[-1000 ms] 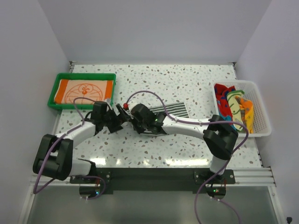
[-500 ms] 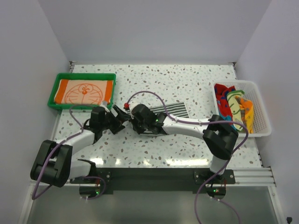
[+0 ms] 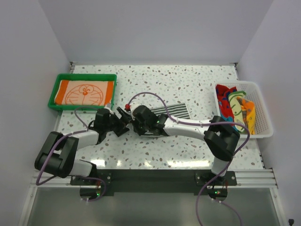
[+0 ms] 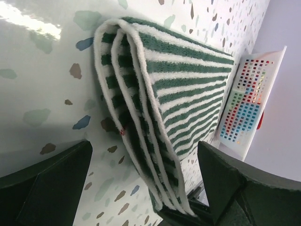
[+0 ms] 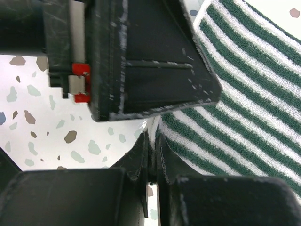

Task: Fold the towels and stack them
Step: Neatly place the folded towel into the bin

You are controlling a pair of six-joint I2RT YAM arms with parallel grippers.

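Observation:
A folded dark-and-white striped towel [image 3: 175,110] [image 4: 174,84] lies mid-table. My right gripper [image 3: 133,124] [image 5: 153,141] is shut on its near left corner, the layered edge pinched between the pads. My left gripper [image 3: 123,121] [image 4: 143,188] stands open just left of it, one finger [image 4: 44,186] on each side of the same hanging edge, not touching it. An orange towel with a cartoon drawing [image 3: 84,92] lies flat in the green tray [image 3: 84,76]. Red [image 3: 225,106], green [image 3: 237,104] and orange [image 3: 249,116] towels sit bunched in the white basket [image 3: 263,129].
The tray stands at the back left and the basket against the right wall. Both forearms cross the table's near middle, with purple cables looping above them. White walls close in three sides. The left finger [image 5: 141,61] fills the top of the right wrist view.
My left wrist has come slightly nearer and its forearm has swung, the open jaws staying at the towel's corner. The right arm and the towel have not moved.

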